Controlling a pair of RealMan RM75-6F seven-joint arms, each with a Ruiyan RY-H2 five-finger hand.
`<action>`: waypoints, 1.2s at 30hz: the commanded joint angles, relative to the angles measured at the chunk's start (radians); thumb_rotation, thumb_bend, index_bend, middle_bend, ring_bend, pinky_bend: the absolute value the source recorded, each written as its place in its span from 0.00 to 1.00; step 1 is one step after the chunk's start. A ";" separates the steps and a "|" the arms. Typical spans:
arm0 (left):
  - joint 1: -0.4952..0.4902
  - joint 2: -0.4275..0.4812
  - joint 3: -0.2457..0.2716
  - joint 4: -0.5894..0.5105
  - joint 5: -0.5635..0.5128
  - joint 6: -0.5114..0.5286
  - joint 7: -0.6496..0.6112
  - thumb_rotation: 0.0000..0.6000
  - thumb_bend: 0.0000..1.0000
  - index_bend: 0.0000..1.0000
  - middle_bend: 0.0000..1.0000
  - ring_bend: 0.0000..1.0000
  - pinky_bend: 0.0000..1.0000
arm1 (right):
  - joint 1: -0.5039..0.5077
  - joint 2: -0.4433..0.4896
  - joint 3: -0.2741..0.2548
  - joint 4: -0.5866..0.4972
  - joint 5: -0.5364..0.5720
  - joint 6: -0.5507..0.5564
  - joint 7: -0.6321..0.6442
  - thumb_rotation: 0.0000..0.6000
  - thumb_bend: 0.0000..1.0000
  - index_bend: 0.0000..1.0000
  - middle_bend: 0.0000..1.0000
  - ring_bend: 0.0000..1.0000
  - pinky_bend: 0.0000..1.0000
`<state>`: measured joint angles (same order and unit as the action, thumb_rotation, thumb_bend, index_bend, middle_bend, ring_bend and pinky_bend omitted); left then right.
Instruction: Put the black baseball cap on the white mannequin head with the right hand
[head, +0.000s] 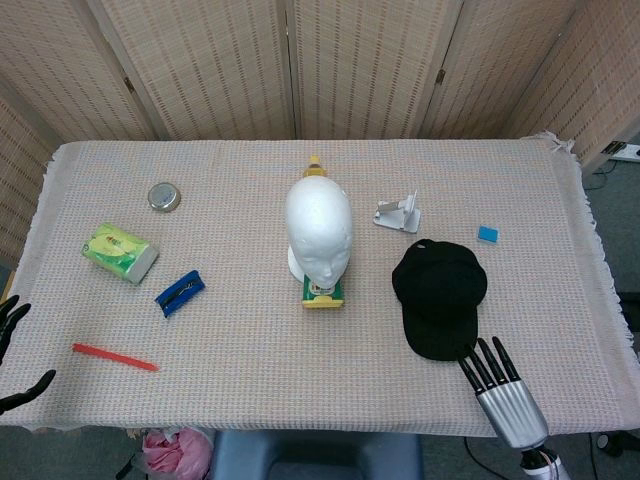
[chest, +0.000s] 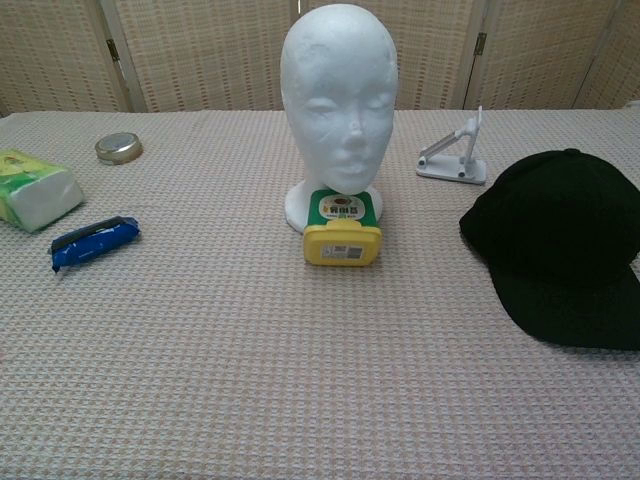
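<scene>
The black baseball cap (head: 440, 295) lies flat on the table right of centre, brim toward the front edge; in the chest view the cap (chest: 562, 243) fills the right side. The white mannequin head (head: 318, 226) stands upright at mid-table, bare, and the same head (chest: 340, 98) faces the chest camera. My right hand (head: 498, 390) hovers at the table's front edge just below the cap's brim, fingers straight and apart, holding nothing. My left hand (head: 10, 350) shows only as dark fingertips at the far left edge, empty. Neither hand shows in the chest view.
A yellow-green box (head: 322, 292) sits against the mannequin's base. A white phone stand (head: 399, 213) and a small blue block (head: 487, 234) lie behind the cap. On the left are a tissue pack (head: 120, 250), blue packet (head: 179, 291), red stick (head: 115, 357) and metal tin (head: 163, 196).
</scene>
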<state>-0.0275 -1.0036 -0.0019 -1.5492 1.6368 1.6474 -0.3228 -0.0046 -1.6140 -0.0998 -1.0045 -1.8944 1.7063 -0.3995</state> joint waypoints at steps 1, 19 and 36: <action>0.004 0.009 0.004 0.006 0.009 0.009 -0.025 1.00 0.25 0.00 0.00 0.00 0.17 | 0.000 -0.031 0.002 0.030 0.004 -0.008 -0.003 1.00 0.20 0.12 0.16 0.00 0.00; 0.023 0.032 0.016 0.044 0.037 0.059 -0.144 1.00 0.25 0.00 0.00 0.00 0.17 | 0.050 -0.198 0.052 0.169 0.086 -0.085 0.034 1.00 0.20 0.18 0.20 0.04 0.04; 0.027 0.036 0.019 0.074 0.044 0.076 -0.207 1.00 0.25 0.00 0.00 0.00 0.17 | 0.105 -0.308 0.089 0.276 0.135 -0.082 0.082 1.00 0.21 0.28 0.28 0.13 0.14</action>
<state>0.0005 -0.9674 0.0169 -1.4771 1.6816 1.7256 -0.5277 0.0965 -1.9175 -0.0129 -0.7323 -1.7626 1.6237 -0.3199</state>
